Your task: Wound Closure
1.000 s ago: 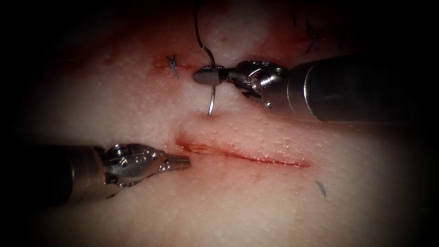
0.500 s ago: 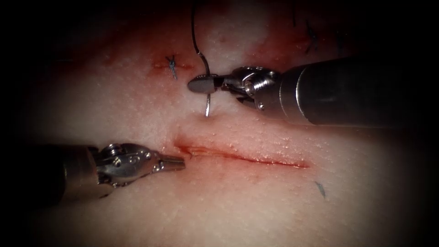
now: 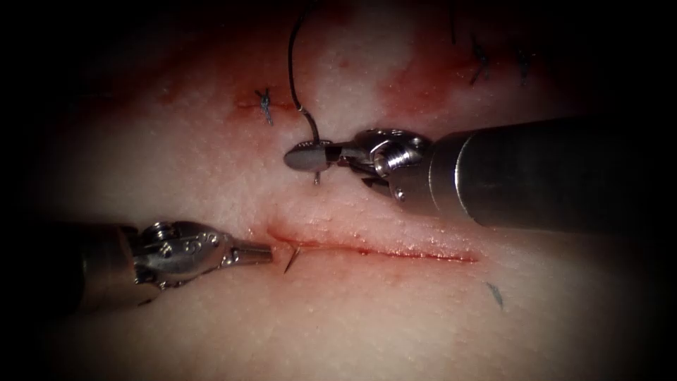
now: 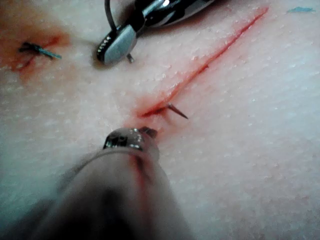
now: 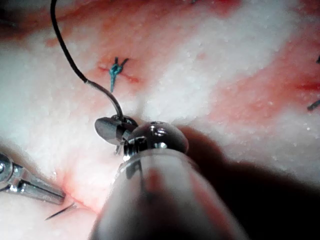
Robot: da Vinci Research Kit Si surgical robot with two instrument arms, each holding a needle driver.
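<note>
My right tool is shut on the curved needle near its tail end, just above the cut in the tissue. The needle's body is buried in the tissue. Its tip pokes out at the cut's left end, and in the left wrist view the tip sticks up beside the cut. The dark thread runs from the needle's tail up and away. My left tool lies shut and holds nothing, a short way left of the emerging tip.
A tied stitch sits on the tissue above and left of the right tool's jaws. More stitches lie at the far right. Red fluid stains the tissue near them. A cut end of thread lies below the cut's right end.
My right tool has moved down and left, driving the needle into the tissue; its tip has come out at the cut's left end. My left tool has drawn back slightly to the left.
</note>
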